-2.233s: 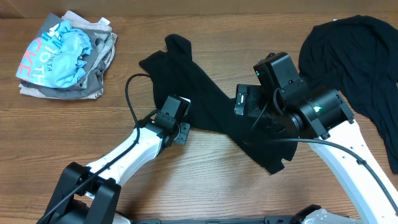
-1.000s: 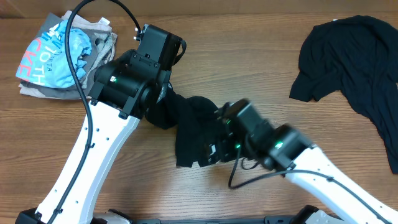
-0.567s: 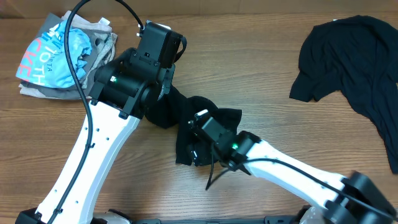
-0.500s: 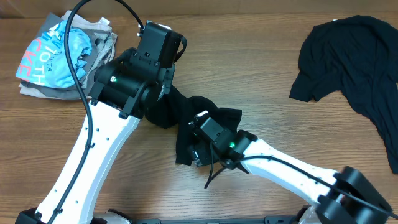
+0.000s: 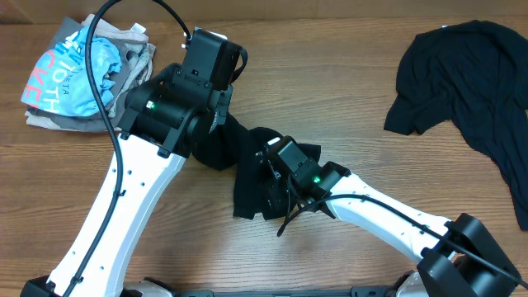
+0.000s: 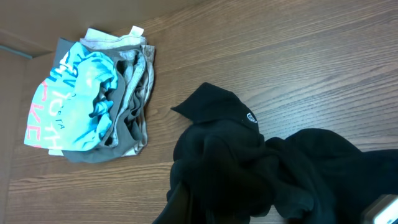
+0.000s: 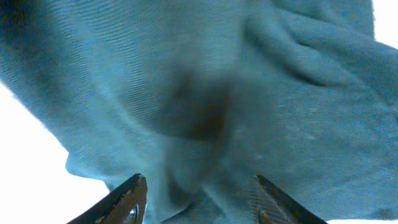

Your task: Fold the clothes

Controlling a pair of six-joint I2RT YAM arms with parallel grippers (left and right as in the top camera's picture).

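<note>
Overhead | left gripper (image 6: 198, 208) pinched tight on black T-shirt (image 5: 247, 183) | right gripper (image 7: 201, 198) spread over its fabric

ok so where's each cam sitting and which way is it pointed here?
Overhead: above the table, looking straight down; left arm and right arm both show, meeting at the bunched black T-shirt.
Left wrist: above that shirt, angled down toward the light blue and grey pile; its own fingers not clearly visible.
Right wrist: close against the shirt's fabric; only the right gripper, fingertips apart, at the bottom edge.
Shared: overhead and left wrist both show shirt and pile.
</note>
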